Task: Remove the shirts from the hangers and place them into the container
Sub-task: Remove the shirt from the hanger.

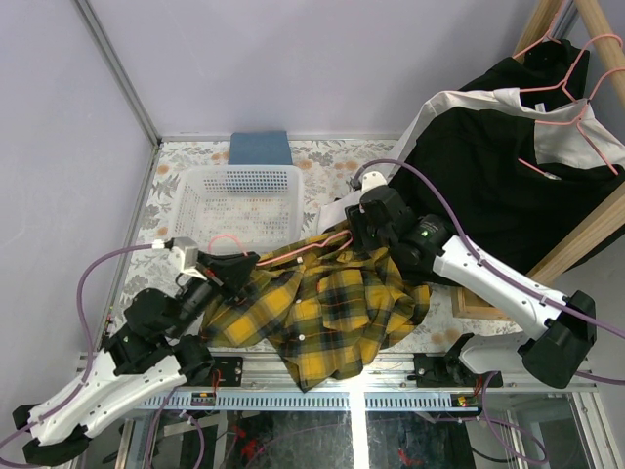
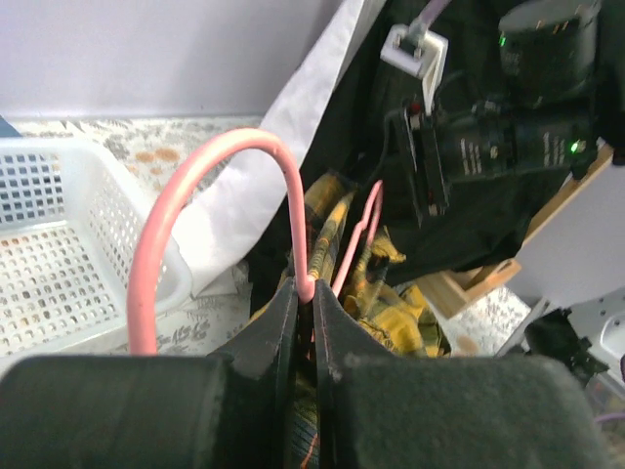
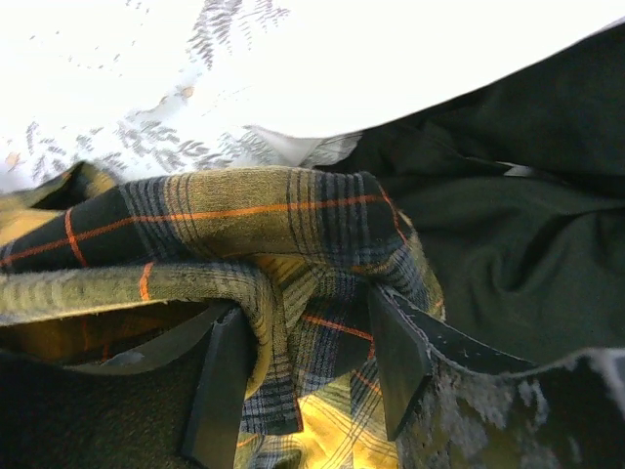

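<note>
Stripping step: left pincer (image 2: 305,288) clenched on thin pink wire hanger (image 2: 195,176); right pincer (image 3: 303,332) released, yellow-and-black plaid shirt (image 3: 244,210) between its jaws. Next you likely pinch, pull it free toward white perforated plastic basket (image 2: 59,254)

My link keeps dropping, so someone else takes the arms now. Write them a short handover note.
Left gripper: shut on the hook of the thin pink wire hanger.
Right gripper: open, a fold of the yellow-and-black plaid shirt between its jaws.
It lies on the table beside the shallow white perforated plastic basket, hanger wire inside its collar.
Done: no shirt in the basket.
To do: free the hanger, basket the plaid shirt, then the black shirts hanging at right.
</note>
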### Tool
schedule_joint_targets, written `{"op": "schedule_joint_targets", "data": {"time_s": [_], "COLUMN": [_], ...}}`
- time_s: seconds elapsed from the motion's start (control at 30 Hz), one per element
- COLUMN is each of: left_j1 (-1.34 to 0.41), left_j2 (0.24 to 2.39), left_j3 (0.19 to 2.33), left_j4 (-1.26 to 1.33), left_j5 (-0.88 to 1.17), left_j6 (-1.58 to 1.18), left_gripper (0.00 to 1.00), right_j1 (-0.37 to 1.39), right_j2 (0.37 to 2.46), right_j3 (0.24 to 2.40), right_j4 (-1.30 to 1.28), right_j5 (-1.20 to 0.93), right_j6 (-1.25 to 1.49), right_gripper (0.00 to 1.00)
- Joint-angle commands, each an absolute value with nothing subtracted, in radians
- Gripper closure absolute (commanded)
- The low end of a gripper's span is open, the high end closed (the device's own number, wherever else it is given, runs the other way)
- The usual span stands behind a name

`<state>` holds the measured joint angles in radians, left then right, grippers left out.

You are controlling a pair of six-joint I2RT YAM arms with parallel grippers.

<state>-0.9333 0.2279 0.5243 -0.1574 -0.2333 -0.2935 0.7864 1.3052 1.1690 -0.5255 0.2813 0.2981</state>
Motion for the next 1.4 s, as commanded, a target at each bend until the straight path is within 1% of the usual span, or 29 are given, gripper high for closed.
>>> {"op": "schedule_joint_targets", "data": {"time_s": [0.0, 0.17, 0.23, 0.3, 0.4, 0.47, 0.53, 0.63, 0.87, 0.93, 0.97, 1.03, 1.07, 1.2, 1.27, 1.37], "left_j1": [-0.93, -0.93, -0.93, -0.93, -0.93, -0.93, -0.931, -0.931, -0.931, -0.93, -0.931, -0.93, -0.93, -0.93, -0.931, -0.93], "left_j2": [0.135, 0.169, 0.196, 0.219, 0.25, 0.261, 0.262, 0.254, 0.254, 0.254, 0.253, 0.254, 0.255, 0.263, 0.273, 0.299], "left_j3": [0.54, 0.572, 0.591, 0.605, 0.621, 0.627, 0.624, 0.615, 0.63, 0.635, 0.635, 0.635, 0.634, 0.633, 0.638, 0.652], "left_j4": [0.074, 0.008, -0.02, -0.041, -0.076, -0.097, -0.105, -0.091, -0.119, -0.125, -0.122, -0.116, -0.113, -0.096, -0.096, -0.104], "left_j5": [-0.258, -0.251, -0.26, -0.267, -0.274, -0.289, -0.3, -0.303, -0.304, -0.303, -0.3, -0.295, -0.292, -0.285, -0.276, -0.257], "left_j6": [-0.308, -0.313, -0.311, -0.308, -0.305, -0.308, -0.312, -0.314, -0.31, -0.308, -0.307, -0.31, -0.309, -0.311, -0.308, -0.295], "left_gripper": [1.0, 1.0, 1.0, 1.0, 1.0, 1.0, 1.0, 1.0, 1.0, 1.0, 1.0, 1.0, 1.0, 1.0, 1.0, 1.0], "right_j1": [0.746, 0.744, 0.744, 0.743, 0.744, 0.744, 0.743, 0.743, 0.744, 0.744, 0.743, 0.743, 0.743, 0.744, 0.743, 0.744], "right_j2": [1.299, 1.306, 1.279, 1.223, 1.112, 1.035, 0.965, 0.874, 0.748, 0.716, 0.703, 0.682, 0.674, 0.66, 0.659, 0.654], "right_j3": [1.133, 1.152, 1.159, 1.146, 1.089, 1.04, 0.993, 0.937, 0.908, 0.91, 0.913, 0.922, 0.925, 0.941, 0.953, 0.967], "right_j4": [-0.57, -0.577, -0.571, -0.546, -0.471, -0.428, -0.385, -0.335, -0.255, -0.233, -0.229, -0.231, -0.237, -0.285, -0.309, -0.328], "right_j5": [0.28, 0.259, 0.211, 0.226, 0.288, 0.313, 0.304, 0.258, 0.302, 0.254, 0.198, 0.05, -0.063, -0.304, -0.343, -0.309], "right_j6": [0.23, 0.244, 0.231, 0.219, 0.17, 0.126, 0.085, 0.025, 0.027, -0.004, -0.024, -0.054, -0.071, -0.105, -0.115, -0.136], "right_gripper": [0.45, 0.45, 0.45, 0.44, 0.4, 0.35, 0.3, 0.25, 0.24, 0.24, 0.23, 0.21, 0.18, 0.14, 0.14, 0.14]}}
